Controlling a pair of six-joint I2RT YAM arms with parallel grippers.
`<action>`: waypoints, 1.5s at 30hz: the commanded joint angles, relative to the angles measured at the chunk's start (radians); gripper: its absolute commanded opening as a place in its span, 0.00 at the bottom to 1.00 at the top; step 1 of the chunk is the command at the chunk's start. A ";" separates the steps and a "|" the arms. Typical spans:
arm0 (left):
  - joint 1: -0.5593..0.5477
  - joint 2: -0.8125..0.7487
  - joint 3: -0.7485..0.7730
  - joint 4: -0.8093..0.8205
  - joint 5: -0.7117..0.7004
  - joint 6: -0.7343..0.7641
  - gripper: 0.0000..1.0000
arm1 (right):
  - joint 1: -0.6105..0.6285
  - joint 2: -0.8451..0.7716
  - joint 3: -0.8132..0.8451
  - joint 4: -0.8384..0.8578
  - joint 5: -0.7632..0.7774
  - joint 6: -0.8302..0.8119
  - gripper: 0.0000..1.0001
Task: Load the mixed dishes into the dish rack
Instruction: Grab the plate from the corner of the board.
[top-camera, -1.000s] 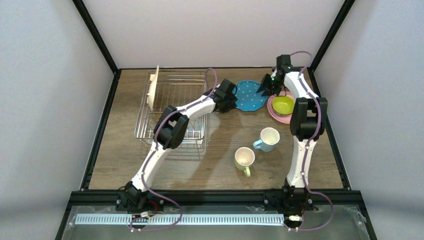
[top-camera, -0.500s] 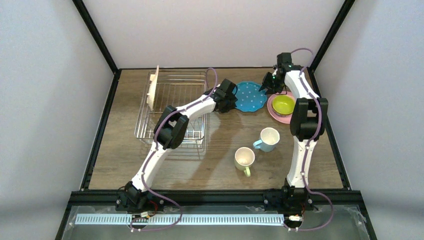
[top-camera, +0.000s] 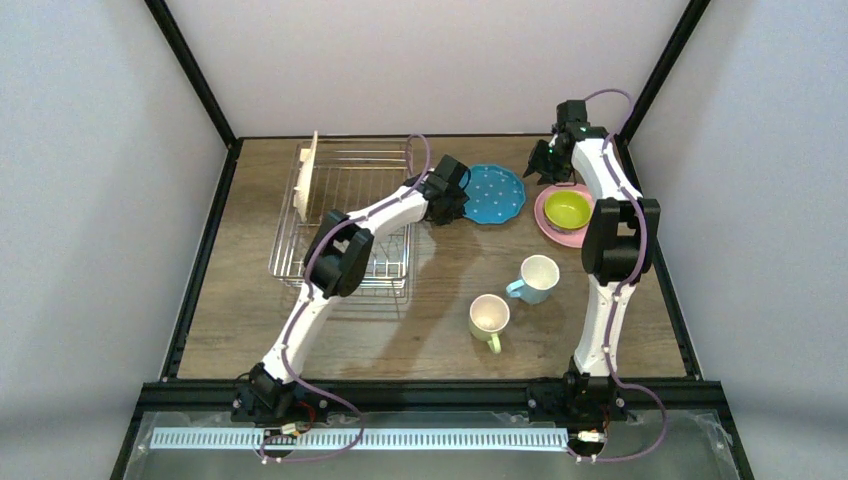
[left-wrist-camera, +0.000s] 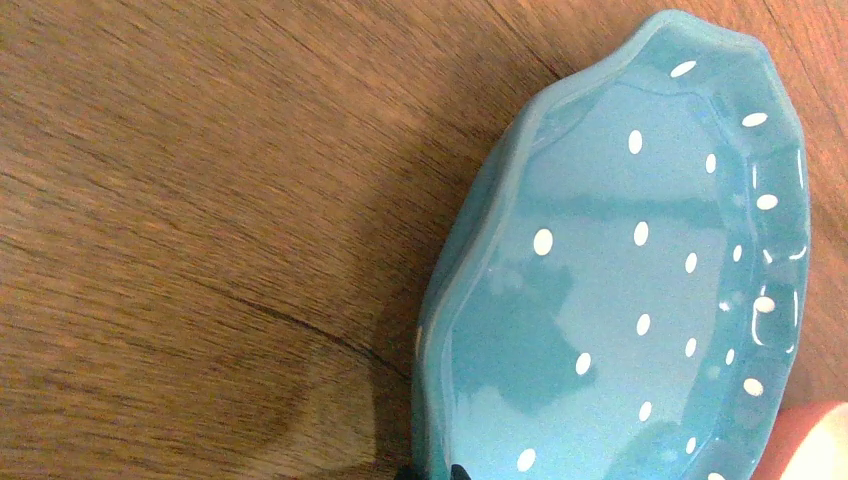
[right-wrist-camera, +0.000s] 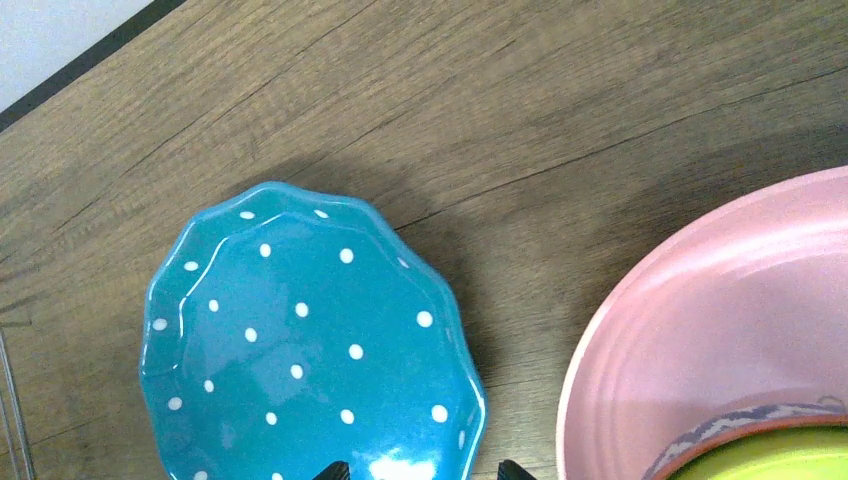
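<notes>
Left wrist barely shows left pincer (left-wrist-camera: 430, 470) pinching teal dotted plate (left-wrist-camera: 620, 280); right pincer (right-wrist-camera: 420, 470) spread.

wooden table (top-camera: 440, 290) bears dish rack (top-camera: 340, 180), pink plate (top-camera: 556, 235), mugs (top-camera: 538, 278)

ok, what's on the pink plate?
The lime-inside patterned bowl sits on the pink plate and looks empty. The plate's middle beneath the bowl is covered.
</notes>
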 joint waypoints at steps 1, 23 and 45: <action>0.028 -0.062 0.007 -0.038 -0.029 -0.005 0.03 | 0.000 -0.024 -0.005 0.002 0.022 -0.015 0.84; 0.049 -0.100 0.051 -0.049 0.029 -0.074 0.03 | 0.000 0.002 -0.123 0.091 -0.105 -0.001 0.85; 0.054 -0.113 0.111 -0.038 0.097 -0.173 0.03 | 0.000 0.026 -0.147 0.122 -0.165 0.028 0.86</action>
